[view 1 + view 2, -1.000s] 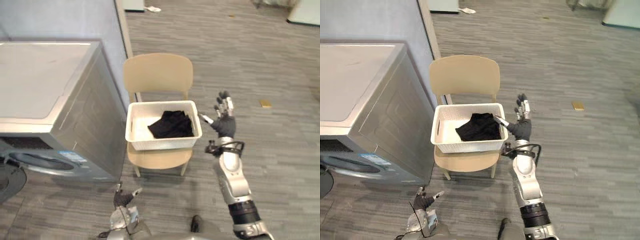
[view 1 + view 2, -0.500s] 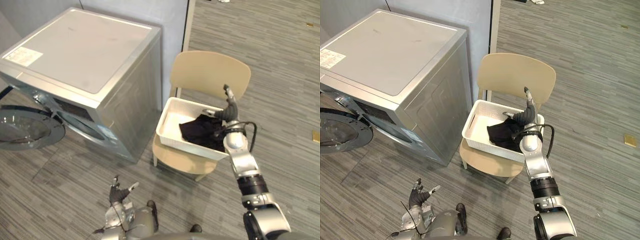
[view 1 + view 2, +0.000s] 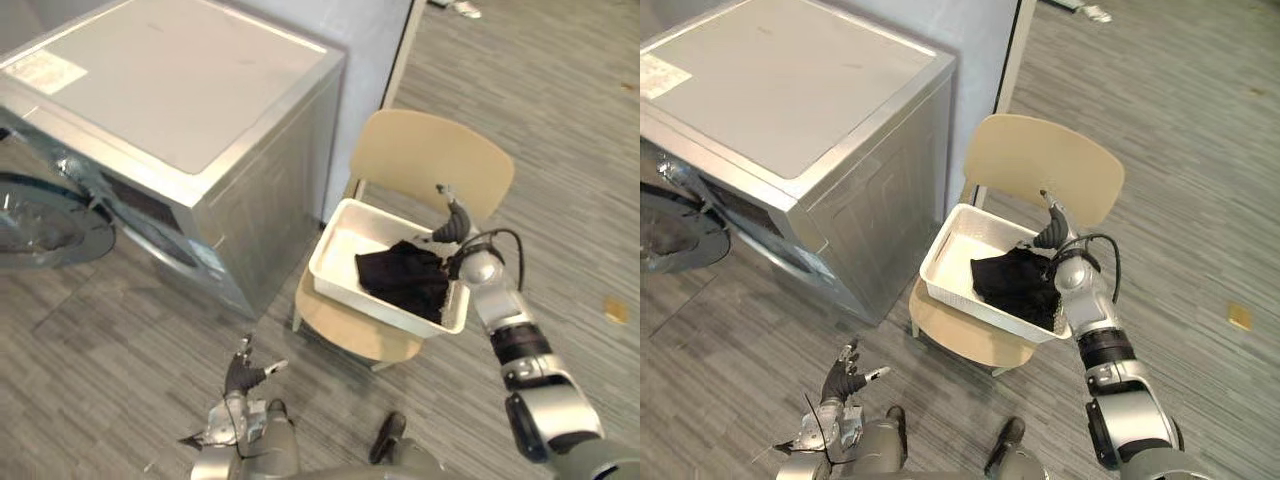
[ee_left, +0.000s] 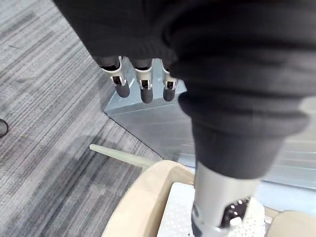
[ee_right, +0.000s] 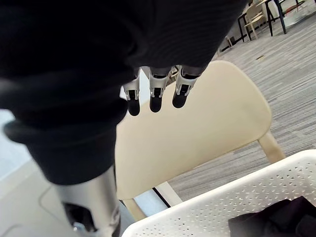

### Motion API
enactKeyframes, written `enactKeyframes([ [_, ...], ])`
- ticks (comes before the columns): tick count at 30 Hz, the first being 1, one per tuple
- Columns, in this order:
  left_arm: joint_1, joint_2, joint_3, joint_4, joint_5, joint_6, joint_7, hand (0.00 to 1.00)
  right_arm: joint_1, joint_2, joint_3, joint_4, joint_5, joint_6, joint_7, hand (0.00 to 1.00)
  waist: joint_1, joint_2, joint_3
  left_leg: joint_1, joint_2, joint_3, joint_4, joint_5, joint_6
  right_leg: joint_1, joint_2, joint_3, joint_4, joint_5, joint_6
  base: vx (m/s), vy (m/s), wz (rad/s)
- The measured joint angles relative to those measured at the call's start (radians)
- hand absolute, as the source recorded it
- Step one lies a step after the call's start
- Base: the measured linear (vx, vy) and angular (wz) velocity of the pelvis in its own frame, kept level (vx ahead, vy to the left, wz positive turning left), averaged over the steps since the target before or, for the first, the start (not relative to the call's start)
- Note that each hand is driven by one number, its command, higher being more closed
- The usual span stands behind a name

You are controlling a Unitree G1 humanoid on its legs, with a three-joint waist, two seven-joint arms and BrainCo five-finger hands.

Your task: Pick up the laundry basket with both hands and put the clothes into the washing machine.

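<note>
Laundry basket (image 3: 340,250) is your target, and you find it at the centre of the frame, white and perforated, resting on the seat of a beige chair (image 3: 432,165). Neither hand holds it.

Starting at the left, the washing machine (image 3: 170,85) takes up the upper left, with its round door (image 3: 45,212) swung open at the left edge. Your left hand (image 3: 243,376) hangs low, left of bottom centre, over the grey floor (image 3: 120,330) and well apart from the basket. Its fingers are spread and straight, holding nothing.

Moving right, you see dark clothes (image 3: 405,280) bunched in the right half of the basket, while its left half is bare. Right of centre, your right hand (image 3: 453,226) is at the basket's far right corner, just above the rim and in front of the chair's backrest. Its fingers are straight and grasp nothing. You cannot tell from these views whether it touches the rim.
</note>
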Motion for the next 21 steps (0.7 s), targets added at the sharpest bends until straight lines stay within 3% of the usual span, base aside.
enactKeyframes([
  [1,0.003,-0.01,-0.001,-0.004,0.0,-0.001,-0.004,0.0,-0.038,-0.015,0.018,0.041,-0.005,0.0,0.011,0.0,0.011,0.025,0.011,-0.035,0.032,-0.014,0.012,0.008,-0.019,-0.01,0.044,-0.006,-0.035,0.009,-0.006,0.02,-0.193,-0.05],
  [3,0.002,-0.02,0.0,-0.008,0.001,-0.001,-0.021,0.0,-0.062,-0.041,0.036,0.083,-0.02,0.001,0.026,0.0,0.02,0.038,0.026,-0.071,0.057,-0.048,-0.009,0.029,-0.05,-0.016,0.083,-0.034,-0.092,0.03,-0.026,0.01,-0.179,0.03],
  [6,-0.005,-0.017,-0.024,-0.01,-0.003,-0.002,-0.04,0.0,-0.099,-0.049,0.044,0.144,-0.021,0.001,0.028,0.0,0.017,0.014,0.07,-0.082,0.069,-0.078,-0.088,0.088,-0.075,-0.019,0.119,-0.07,-0.146,0.048,-0.049,0.0,-0.17,0.2],
  [9,-0.045,-0.013,-0.031,-0.018,-0.003,-0.002,-0.042,0.0,-0.195,-0.066,0.056,0.244,-0.02,0.0,0.028,0.0,0.022,-0.005,0.121,-0.117,0.056,-0.104,-0.162,0.15,-0.082,-0.043,0.134,-0.102,-0.2,0.078,-0.058,-0.03,-0.065,0.27],
  [12,-0.07,-0.012,-0.036,-0.019,-0.004,-0.004,-0.041,0.0,-0.268,-0.062,0.092,0.332,-0.016,-0.005,0.027,0.0,0.03,-0.006,0.164,-0.134,0.042,-0.123,-0.203,0.187,-0.08,-0.049,0.135,-0.127,-0.228,0.096,-0.06,-0.06,0.005,0.31],
  [21,-0.136,0.013,-0.062,-0.06,-0.016,-0.014,-0.027,0.0,-0.435,-0.061,0.122,0.526,0.042,-0.018,0.016,0.0,0.065,-0.016,0.283,-0.224,0.018,-0.183,-0.214,0.227,-0.073,-0.099,0.127,-0.166,-0.245,0.122,-0.046,-0.06,0.069,0.18],
])
